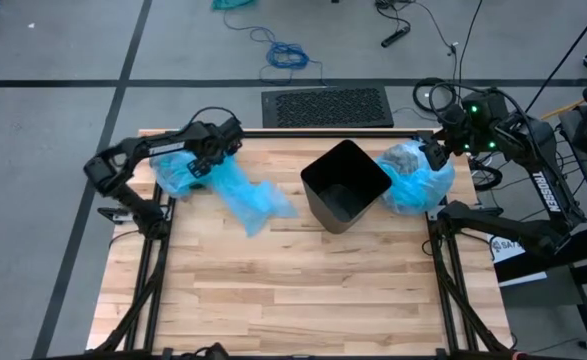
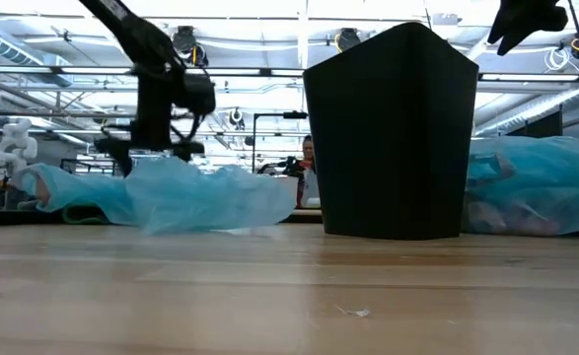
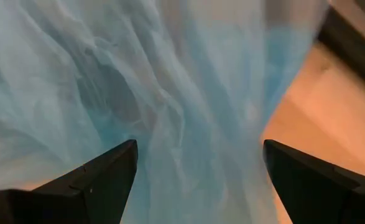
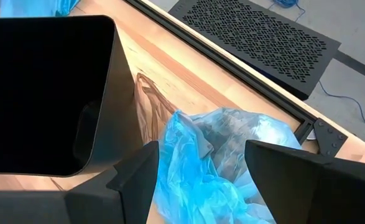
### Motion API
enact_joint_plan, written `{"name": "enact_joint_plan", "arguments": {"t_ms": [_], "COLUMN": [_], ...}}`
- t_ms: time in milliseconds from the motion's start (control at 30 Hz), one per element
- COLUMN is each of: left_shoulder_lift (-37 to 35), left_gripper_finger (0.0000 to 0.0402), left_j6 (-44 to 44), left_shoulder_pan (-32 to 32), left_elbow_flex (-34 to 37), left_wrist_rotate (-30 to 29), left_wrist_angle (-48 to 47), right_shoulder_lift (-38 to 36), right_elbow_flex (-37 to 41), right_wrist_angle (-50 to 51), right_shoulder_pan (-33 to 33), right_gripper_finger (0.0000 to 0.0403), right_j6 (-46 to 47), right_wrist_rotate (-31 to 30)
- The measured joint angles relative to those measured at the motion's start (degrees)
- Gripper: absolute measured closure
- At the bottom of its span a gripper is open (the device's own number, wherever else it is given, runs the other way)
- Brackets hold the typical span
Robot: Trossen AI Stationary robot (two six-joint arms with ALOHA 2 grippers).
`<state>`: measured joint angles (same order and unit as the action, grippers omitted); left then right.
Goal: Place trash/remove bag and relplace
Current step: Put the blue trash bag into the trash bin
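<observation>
A black bin (image 1: 345, 185) stands upright at the table's far middle. To its left, an empty pale blue bag (image 1: 243, 195) lies crumpled flat on the wood. My left gripper (image 1: 211, 160) points steeply down over that bag's far end, open, with blue plastic (image 3: 188, 93) filling its wrist view. To the right of the bin, a filled blue bag (image 1: 415, 178) sits on the table, and trash (image 4: 226, 140) shows grey and brown through its plastic. My right gripper (image 4: 201, 149) hangs open above this bag, well clear of it. My left gripper comes from above with its open fingers (image 3: 107, 177) on either side of a ridge of the empty bag's plastic (image 3: 194, 130). I cannot tell whether they touch it. The bag lies slack on the table.
A black perforated mat (image 1: 327, 107) lies on the floor beyond the far edge, with cables near it. A person (image 2: 307, 158) shows in the room behind the bin. The near half of the wooden top (image 1: 303, 290) is bare.
</observation>
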<state>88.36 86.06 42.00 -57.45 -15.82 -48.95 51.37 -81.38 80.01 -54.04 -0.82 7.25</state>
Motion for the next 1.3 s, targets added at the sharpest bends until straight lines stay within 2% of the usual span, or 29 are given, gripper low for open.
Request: {"name": "enact_joint_plan", "arguments": {"t_ms": [200, 333, 467, 567, 667, 800, 900, 1100, 1300], "left_shoulder_lift": [6.01, 10.5, 11.21, 9.98, 6.56, -0.14, -5.66, -14.86, -17.46], "left_gripper_finger": [0.0075, 0.0122, 0.0202, 0.0284, 0.0358, 0.0358, 0.0354, 0.0351, 0.0352], "left_j6": [-5.73, -9.69, -12.97, -17.16, -25.27, -34.17, -41.29, -57.15, -72.5], "left_shoulder_pan": [0.85, 0.79, 0.1, -1.19, -1.8, -2.01, -2.03, -2.01, -3.48], "left_elbow_flex": [-0.07, 0.0, -0.43, -2.07, -4.5, -8.14, -10.57, -16.46, -23.17], "left_wrist_rotate": [2.77, 10.15, 13.78, 11.68, 11.05, 8.36, 8.56, 15.33, 20.8], "left_wrist_angle": [3.62, 10.13, 14.42, 14.31, 14.54, 16.45, 22.34, 36.03, 47.8], "right_shoulder_lift": [-0.07, -0.15, -0.15, -0.15, -0.15, -0.15, -0.15, -0.15, -0.04], "right_elbow_flex": [0.0, 0.0, 0.0, 0.0, 0.0, 0.0, 0.0, 0.0, 0.01], "right_wrist_angle": [0.09, 0.11, 0.1, 0.06, 0.0, -0.68, -1.65, -2.66, -5.16], "right_shoulder_pan": [0.01, 0.0, 0.0, 0.02, 0.02, 0.02, 0.02, 0.02, 0.02], "right_gripper_finger": [0.0172, 0.0172, 0.0172, 0.0172, 0.0172, 0.0172, 0.0172, 0.0172, 0.0172], "right_j6": [1.86, 2.08, 2.41, 3.71, 4.46, 4.72, 6.13, 8.51, 12.5], "right_wrist_rotate": [0.05, 0.06, 0.06, 0.18, 0.23, 0.23, 0.26, 0.18, 0.01]}}
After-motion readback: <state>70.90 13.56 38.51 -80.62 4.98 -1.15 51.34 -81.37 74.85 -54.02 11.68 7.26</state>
